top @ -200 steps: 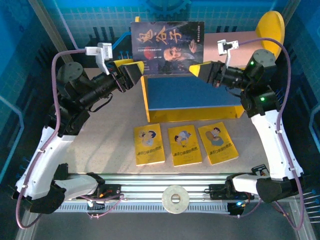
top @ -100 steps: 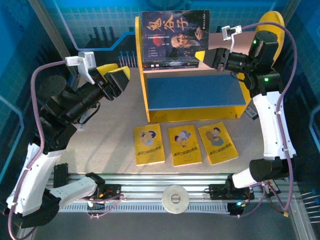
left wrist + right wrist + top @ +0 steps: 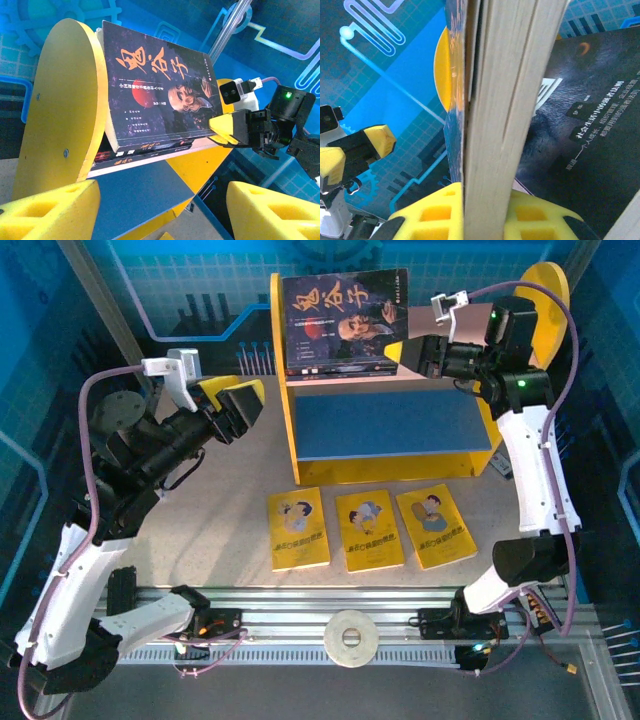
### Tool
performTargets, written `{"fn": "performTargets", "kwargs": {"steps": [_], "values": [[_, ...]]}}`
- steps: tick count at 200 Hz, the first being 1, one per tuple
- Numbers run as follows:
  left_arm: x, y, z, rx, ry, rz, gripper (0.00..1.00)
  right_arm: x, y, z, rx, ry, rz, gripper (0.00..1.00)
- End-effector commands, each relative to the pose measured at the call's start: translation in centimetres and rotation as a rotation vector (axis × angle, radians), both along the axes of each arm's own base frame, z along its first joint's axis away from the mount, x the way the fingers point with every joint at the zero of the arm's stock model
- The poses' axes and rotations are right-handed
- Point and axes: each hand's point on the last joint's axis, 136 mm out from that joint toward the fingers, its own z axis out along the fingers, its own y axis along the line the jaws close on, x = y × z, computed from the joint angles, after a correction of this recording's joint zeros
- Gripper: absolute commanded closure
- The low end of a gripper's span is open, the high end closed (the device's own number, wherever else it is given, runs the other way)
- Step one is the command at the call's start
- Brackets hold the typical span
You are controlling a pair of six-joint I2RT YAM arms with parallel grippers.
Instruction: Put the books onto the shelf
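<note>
We see the right hand (image 3: 408,355) closed tight on the lower right corner of a dark book (image 3: 345,320). From its own wrist camera, the book's pale page edge (image 3: 505,100) runs straight up between the two yellow fingers (image 3: 435,215), which press on it from either side. The left wrist view shows the same grip side on: the right hand (image 3: 220,134) pinches the corner while the dark book (image 3: 160,95) stands on edge, tilted back, its left edge leaning on the shelf's left side panel (image 3: 65,110).

The book's lower edge rests on flat dark books (image 3: 340,368) lying on the pale pink upper board (image 3: 440,385) of the shelf (image 3: 281,390). One lying just beside the grip is a wolf-face book (image 3: 580,130). Below is the blue lower board (image 3: 385,425), and a round-topped yellow panel (image 3: 545,285) rises behind the right arm.

The left hand (image 3: 235,400) hangs above the desk (image 3: 230,510), left of the shelf and apart from it. Its yellow fingers (image 3: 50,210) are spread wide with nothing between them.

Near us, three thin yellow books (image 3: 298,528) (image 3: 369,529) (image 3: 435,525) lie flat in a row on the desk, in front of the shelf and clear of both hands.
</note>
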Motion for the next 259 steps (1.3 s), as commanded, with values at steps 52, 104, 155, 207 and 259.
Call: {"fn": "performTargets", "kwargs": {"steps": [52, 104, 155, 207, 259], "values": [[0.4, 0.5, -0.2, 0.012, -0.008, 0.030, 0.31, -0.2, -0.4, 2.0, -0.002, -0.091, 0.010, 0.93], [0.4, 0.5, -0.3, 0.014, -0.008, 0.030, 0.31, -0.1, -0.1, 1.7, -0.019, -0.084, 0.009, 0.90], [0.5, 0.5, -0.5, 0.015, -0.006, 0.030, 0.31, 0.1, 0.4, 1.4, -0.030, -0.078, 0.004, 0.88], [0.5, 0.5, -0.6, 0.018, -0.003, 0.030, 0.30, 0.1, 1.0, 1.1, -0.046, -0.073, 0.009, 0.85], [0.3, 0.6, -0.6, 0.019, -0.010, 0.032, 0.30, 0.1, 1.4, 1.1, -0.057, -0.076, 0.007, 0.71]]}}
